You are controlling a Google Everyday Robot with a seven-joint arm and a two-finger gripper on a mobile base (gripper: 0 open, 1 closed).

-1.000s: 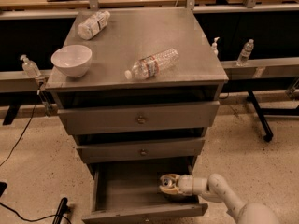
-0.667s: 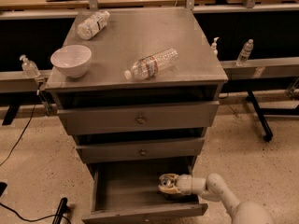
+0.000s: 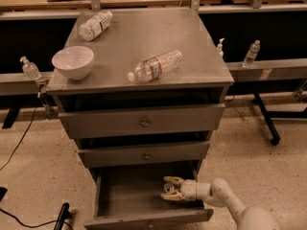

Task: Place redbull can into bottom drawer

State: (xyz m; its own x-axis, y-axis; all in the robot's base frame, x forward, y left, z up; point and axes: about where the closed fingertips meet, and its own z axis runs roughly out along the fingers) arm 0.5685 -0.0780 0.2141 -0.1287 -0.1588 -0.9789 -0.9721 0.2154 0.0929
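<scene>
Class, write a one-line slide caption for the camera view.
Gripper releases the can inside the open bottom drawer.

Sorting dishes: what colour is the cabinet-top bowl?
The bowl is white, camera view. The pincer releases the redbull can in the bottom drawer.

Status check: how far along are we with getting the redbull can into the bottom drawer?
Done: the bottom drawer is open, and the redbull can is inside its right side. In hand: the gripper is opening around the can, low in the drawer. Left: pull the arm out.
</scene>
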